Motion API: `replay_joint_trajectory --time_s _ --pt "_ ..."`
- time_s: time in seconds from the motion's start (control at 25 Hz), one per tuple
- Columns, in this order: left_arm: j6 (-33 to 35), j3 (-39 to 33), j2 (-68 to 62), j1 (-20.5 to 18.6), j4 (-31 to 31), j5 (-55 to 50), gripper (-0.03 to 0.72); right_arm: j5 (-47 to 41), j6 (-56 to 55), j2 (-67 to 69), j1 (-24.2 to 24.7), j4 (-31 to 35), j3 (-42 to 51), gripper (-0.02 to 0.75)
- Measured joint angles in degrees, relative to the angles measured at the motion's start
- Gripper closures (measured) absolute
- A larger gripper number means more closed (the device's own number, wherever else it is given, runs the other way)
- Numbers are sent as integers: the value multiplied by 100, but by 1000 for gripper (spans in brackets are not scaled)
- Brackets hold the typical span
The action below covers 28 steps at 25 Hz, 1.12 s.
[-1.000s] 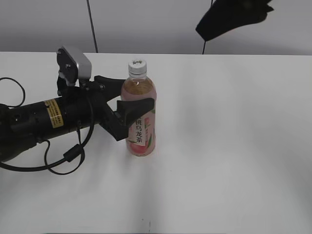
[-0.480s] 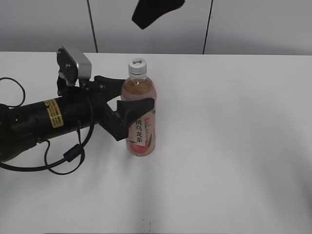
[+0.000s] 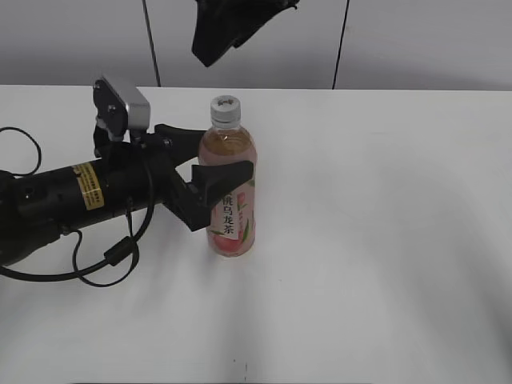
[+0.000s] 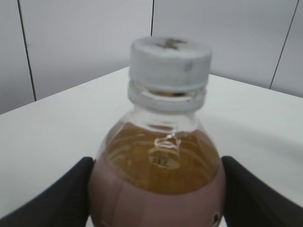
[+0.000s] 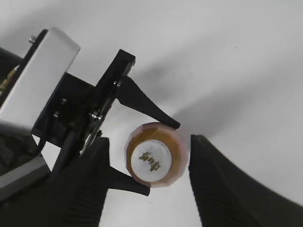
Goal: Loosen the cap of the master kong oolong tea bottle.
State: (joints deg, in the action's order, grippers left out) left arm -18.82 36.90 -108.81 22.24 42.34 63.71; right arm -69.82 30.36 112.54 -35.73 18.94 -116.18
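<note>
The master kong oolong tea bottle [image 3: 230, 196] stands upright on the white table, pale amber tea, pink peach label. Its white ribbed cap [image 3: 225, 109] is on the neck. My left gripper [image 3: 218, 178] is shut on the bottle's body from the left; in the left wrist view both fingers press the bottle [image 4: 156, 189] below the cap [image 4: 169, 59]. My right gripper [image 3: 232, 28] hangs open high above the cap at the frame's top. In the right wrist view its two dark fingers [image 5: 215, 184] are spread wide on either side of the cap [image 5: 152, 160], seen from above, apart from it.
The left arm's black body [image 3: 72, 200] and its cables [image 3: 104, 260] lie along the table on the left. A grey panelled wall [image 3: 400, 40] stands behind the white table [image 3: 384, 240].
The right gripper has moved left across the top of the exterior view, from far right to above the bottle. The left gripper and bottle have not moved.
</note>
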Motion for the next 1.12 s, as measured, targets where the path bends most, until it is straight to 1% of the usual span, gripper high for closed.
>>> replay_joint_trajectory --time_s 0.2,0.36,0.6,0.8,1.12 --pt "0 0 0 0 0 0 213 0 -709 0 -13 13 0 332" --pt "0 0 0 0 0 0 213 -2 -897 0 -157 -26 136 333" --pt "0 0 0 0 0 0 213 -7 -1631 0 -503 -641 222 332" --pt "0 0 0 0 0 0 213 -7 -2331 0 -518 -767 222 332" --pt "0 0 0 0 0 0 213 -9 -3036 0 -518 -779 222 332"
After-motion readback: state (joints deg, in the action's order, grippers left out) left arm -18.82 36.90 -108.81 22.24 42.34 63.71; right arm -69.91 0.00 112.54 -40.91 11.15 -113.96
